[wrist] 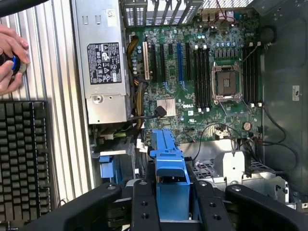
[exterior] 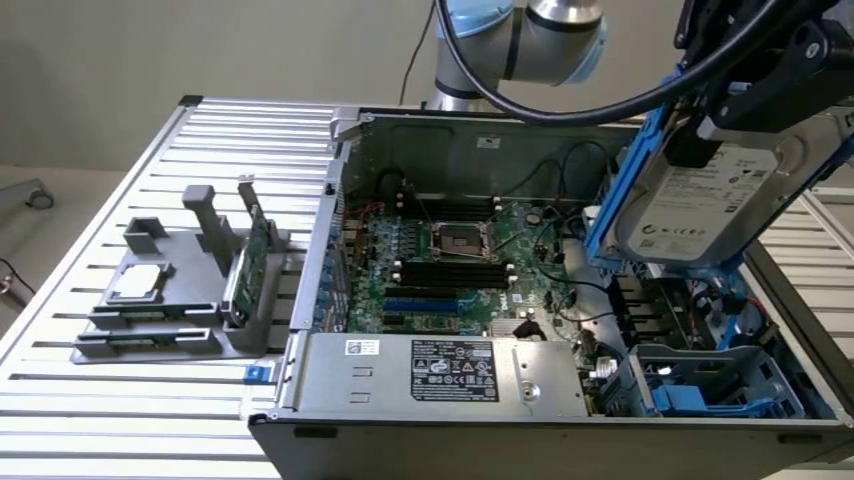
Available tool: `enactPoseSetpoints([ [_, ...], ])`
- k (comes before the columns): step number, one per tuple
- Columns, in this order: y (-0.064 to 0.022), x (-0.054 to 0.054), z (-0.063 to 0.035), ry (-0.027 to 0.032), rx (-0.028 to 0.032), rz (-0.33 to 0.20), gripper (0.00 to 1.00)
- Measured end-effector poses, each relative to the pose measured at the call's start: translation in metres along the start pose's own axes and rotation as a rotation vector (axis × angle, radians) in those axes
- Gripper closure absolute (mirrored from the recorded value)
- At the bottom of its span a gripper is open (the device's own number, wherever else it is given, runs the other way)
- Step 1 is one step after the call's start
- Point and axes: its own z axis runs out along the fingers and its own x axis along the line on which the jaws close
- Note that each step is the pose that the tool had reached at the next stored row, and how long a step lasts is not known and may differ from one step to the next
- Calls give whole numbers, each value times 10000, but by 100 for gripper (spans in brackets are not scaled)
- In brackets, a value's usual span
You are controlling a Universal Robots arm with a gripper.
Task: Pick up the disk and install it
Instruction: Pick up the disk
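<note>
The disk, silver-grey with a white label and a blue carrier frame, hangs tilted in the air over the open computer case, toward the exterior view's right. My gripper is shut on its upper end. In the wrist view the blue carrier frame sticks out between my two black fingers, and the gripper looks down on the motherboard. The disk's metal body is hidden there.
Inside the case lie the motherboard, a grey power supply and a blue drive bay. On the exterior view's left a grey fixture holds a small chip and an upright green card. A person's hands and a keyboard are beside the case.
</note>
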Motion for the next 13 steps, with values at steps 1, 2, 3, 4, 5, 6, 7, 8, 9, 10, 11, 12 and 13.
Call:
enactPoseSetpoints([
  [1,-2,25,0,1,2,9,67],
  [2,-4,51,1,2,3,16,67],
  [3,-7,79,2,5,4,20,67],
  [4,-10,107,2,6,5,24,67],
  [5,-12,137,4,6,6,29,67],
  [6,-15,169,7,6,8,33,67],
  [7,-18,200,10,5,11,37,67],
  [8,-21,233,13,6,12,38,67],
  [9,-24,267,17,6,14,38,67],
  [10,-27,302,22,5,14,38,67],
  [11,-31,337,28,4,15,38,67],
  [12,-37,374,34,4,16,38,67],
  [13,-43,408,41,5,17,38,67],
])
